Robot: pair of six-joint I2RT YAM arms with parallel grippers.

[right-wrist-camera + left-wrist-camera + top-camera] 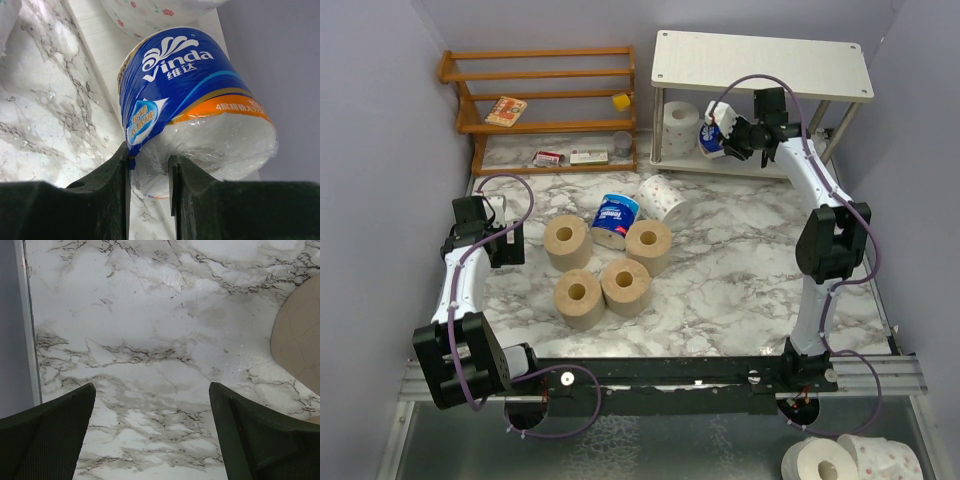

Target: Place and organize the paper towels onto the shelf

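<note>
My right gripper (728, 140) (148, 170) is shut on the end of a blue-and-white wrapped paper towel roll (712, 135) (185, 85). It holds the roll tilted at the lower board (95, 55) of the white shelf (760, 60). A white dotted roll (680, 124) (155, 12) stands on that board just beyond it. On the marble table lie another blue roll (616, 220), a white dotted roll (662, 198) and several tan rolls (625, 287). My left gripper (505, 240) (150, 430) hangs open over bare marble, left of the tan rolls, with one tan roll (300, 345) at its right.
An orange-brown wooden rack (545, 100) with small items stands at the back left. Purple walls close in the table on the left, back and right. Two more rolls (845, 460) lie off the table at the bottom right.
</note>
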